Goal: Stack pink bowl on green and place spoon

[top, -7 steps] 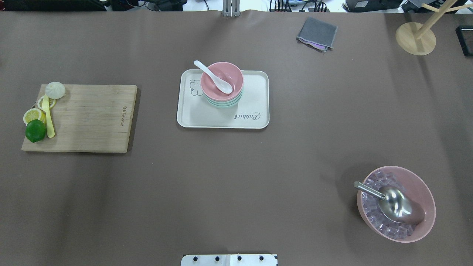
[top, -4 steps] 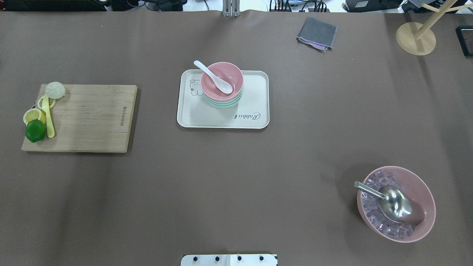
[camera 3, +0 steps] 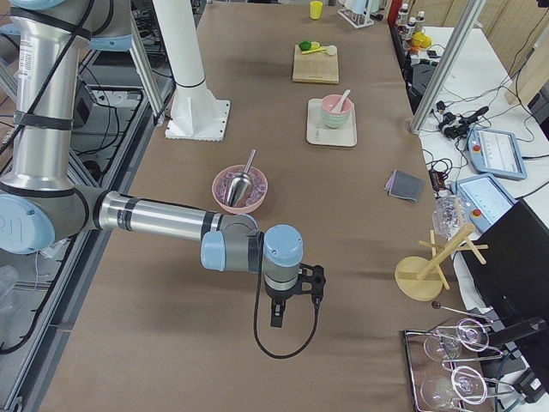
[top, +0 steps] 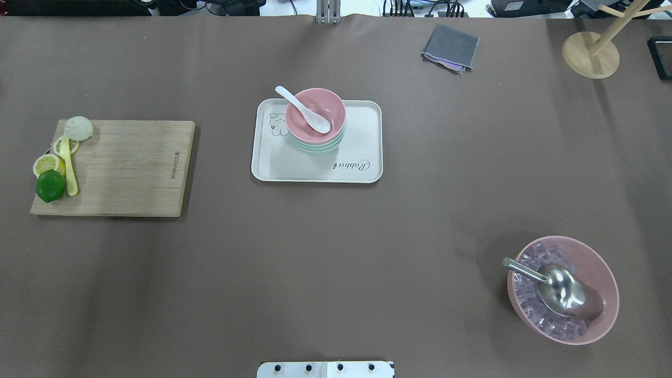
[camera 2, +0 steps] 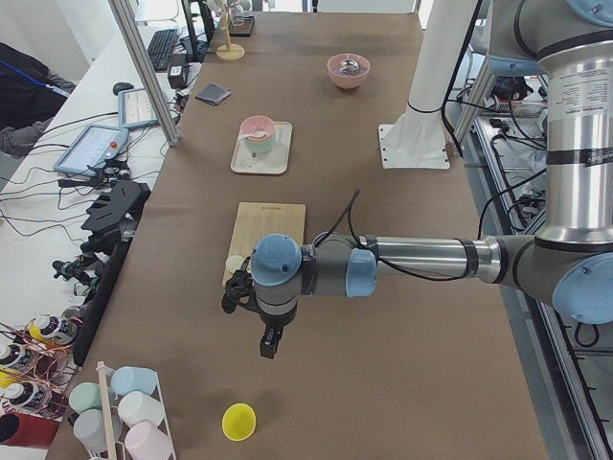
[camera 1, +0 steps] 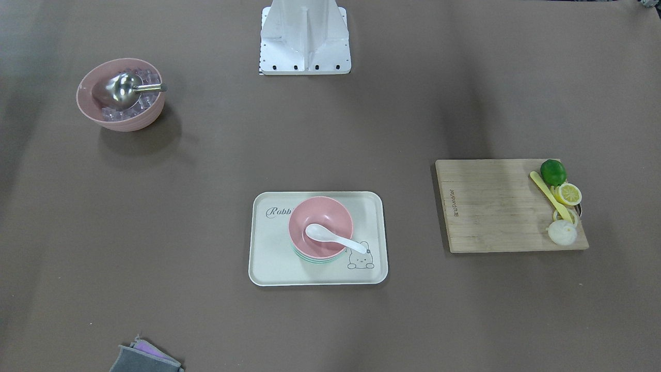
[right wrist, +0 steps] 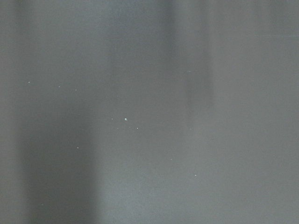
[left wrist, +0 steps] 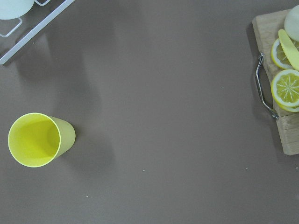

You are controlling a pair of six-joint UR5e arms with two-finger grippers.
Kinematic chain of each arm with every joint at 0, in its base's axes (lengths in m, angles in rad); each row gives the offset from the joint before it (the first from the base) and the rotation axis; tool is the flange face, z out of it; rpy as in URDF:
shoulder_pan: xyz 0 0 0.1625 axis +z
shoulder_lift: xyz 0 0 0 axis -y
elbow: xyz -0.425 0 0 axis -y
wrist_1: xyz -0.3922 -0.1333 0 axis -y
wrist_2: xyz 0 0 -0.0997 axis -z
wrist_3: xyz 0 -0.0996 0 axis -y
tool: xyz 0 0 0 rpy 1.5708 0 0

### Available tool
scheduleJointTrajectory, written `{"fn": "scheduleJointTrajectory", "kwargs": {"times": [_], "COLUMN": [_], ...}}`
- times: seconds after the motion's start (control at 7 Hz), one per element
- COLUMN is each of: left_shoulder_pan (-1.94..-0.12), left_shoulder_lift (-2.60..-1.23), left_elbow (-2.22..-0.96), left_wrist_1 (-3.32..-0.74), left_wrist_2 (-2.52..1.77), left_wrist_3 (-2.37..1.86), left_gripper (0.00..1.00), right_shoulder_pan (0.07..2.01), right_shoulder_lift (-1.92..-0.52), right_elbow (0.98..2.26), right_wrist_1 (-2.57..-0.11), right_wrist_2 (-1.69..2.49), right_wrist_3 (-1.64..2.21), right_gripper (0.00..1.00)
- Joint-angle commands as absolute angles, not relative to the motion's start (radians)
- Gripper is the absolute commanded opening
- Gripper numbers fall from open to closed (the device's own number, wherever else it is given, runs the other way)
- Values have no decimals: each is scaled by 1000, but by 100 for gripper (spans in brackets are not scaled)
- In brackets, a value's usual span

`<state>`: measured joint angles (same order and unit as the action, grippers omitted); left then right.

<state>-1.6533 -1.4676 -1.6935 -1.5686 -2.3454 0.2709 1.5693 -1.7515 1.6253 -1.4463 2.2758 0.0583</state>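
Note:
The pink bowl (top: 328, 107) sits stacked on the green bowl (top: 318, 149) on a cream tray (top: 362, 134) at the table's middle back. A white spoon (top: 304, 109) lies in the pink bowl, its handle over the rim. The front view shows the same stack (camera 1: 333, 217) with the spoon (camera 1: 330, 237). My left gripper (camera 2: 267, 345) hangs over bare table far from the tray, near a yellow cup; I cannot tell its state. My right gripper (camera 3: 276, 319) hangs over bare table at the other end; I cannot tell its state.
A wooden cutting board (top: 126, 168) holds a lime (top: 50, 185), lemon slices, a yellow knife and a bun. A large pink bowl (top: 604, 278) holds ice cubes and a metal scoop (top: 559, 291). A grey cloth (top: 450, 47), a wooden stand (top: 590, 52) and a yellow cup (left wrist: 37, 140) stand nearby.

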Motion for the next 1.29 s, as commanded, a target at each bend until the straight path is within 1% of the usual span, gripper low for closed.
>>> {"fn": "scheduleJointTrajectory", "kwargs": {"times": [0.0, 1.14], "left_shoulder_pan": [-1654, -1654], "left_shoulder_lift": [-1466, -1463], "left_elbow": [-1694, -1692], "left_wrist_1": [-1569, -1568], "left_wrist_2": [-2345, -2344], "left_wrist_3": [272, 271], "left_gripper": [98, 98], "right_shoulder_pan": [1569, 1569], "right_shoulder_lift": [-1758, -1766], "right_elbow": [1625, 1628], "right_wrist_1": [-1447, -1431], "right_wrist_2": [2275, 2276], "right_wrist_3": [58, 60], "right_gripper": [100, 100]}}
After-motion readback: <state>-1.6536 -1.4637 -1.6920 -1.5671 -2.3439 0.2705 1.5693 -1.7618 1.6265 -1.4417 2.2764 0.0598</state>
